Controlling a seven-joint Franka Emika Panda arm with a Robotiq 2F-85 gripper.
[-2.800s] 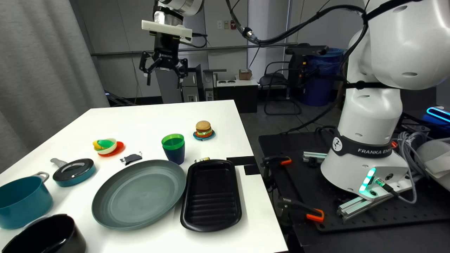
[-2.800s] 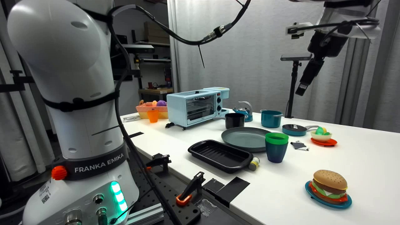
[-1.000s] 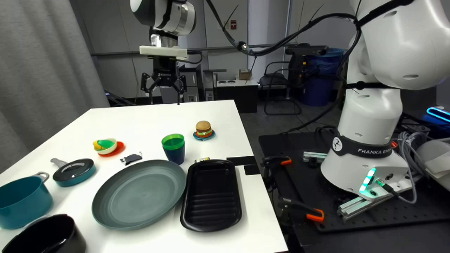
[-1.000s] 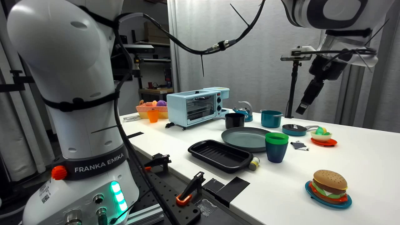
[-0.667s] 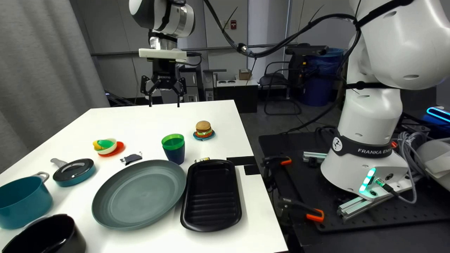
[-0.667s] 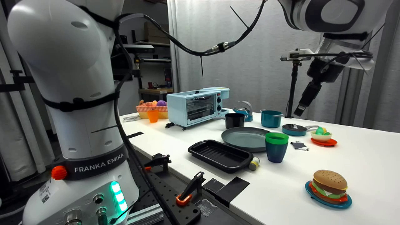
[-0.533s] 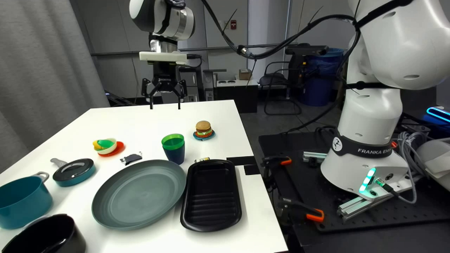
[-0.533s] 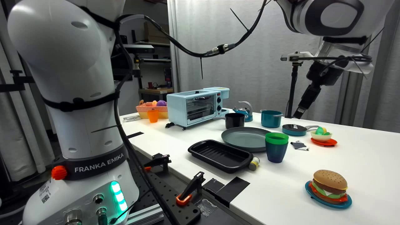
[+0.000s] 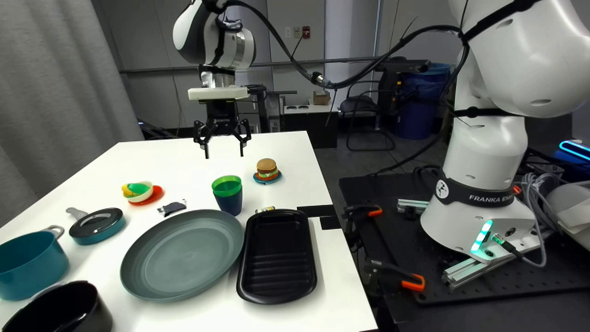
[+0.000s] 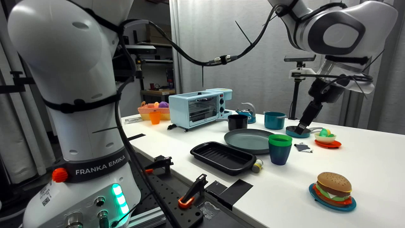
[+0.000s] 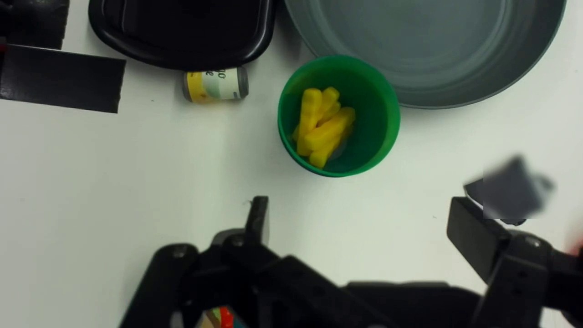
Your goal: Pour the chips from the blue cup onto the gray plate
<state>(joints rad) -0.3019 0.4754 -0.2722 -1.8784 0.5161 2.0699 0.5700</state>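
Wide-spread gripper (image 9: 224,156) above table (image 9: 193,174), chips (image 11: 329,130) in cup (image 11: 375,102)

Hovers apart from cup, with both fingers (image 11: 476,237) pointing down and far apart; grips nothing. In wrist view: chips as yellow sticks, heaped inside cup, off to one side. Cup upright on table, green on top, dark blue below, just beside plate (image 9: 184,258); can't tell whether touching. Black tray (image 9: 276,256) also just beside plate, small can (image 11: 216,85) on its side at tray end. Burger (image 10: 334,185) on small saucer (image 10: 343,208), apart from cup. Elsewhere on table: black pot (image 10: 238,123), teal pot (image 10: 274,121), pan (image 9: 97,223).
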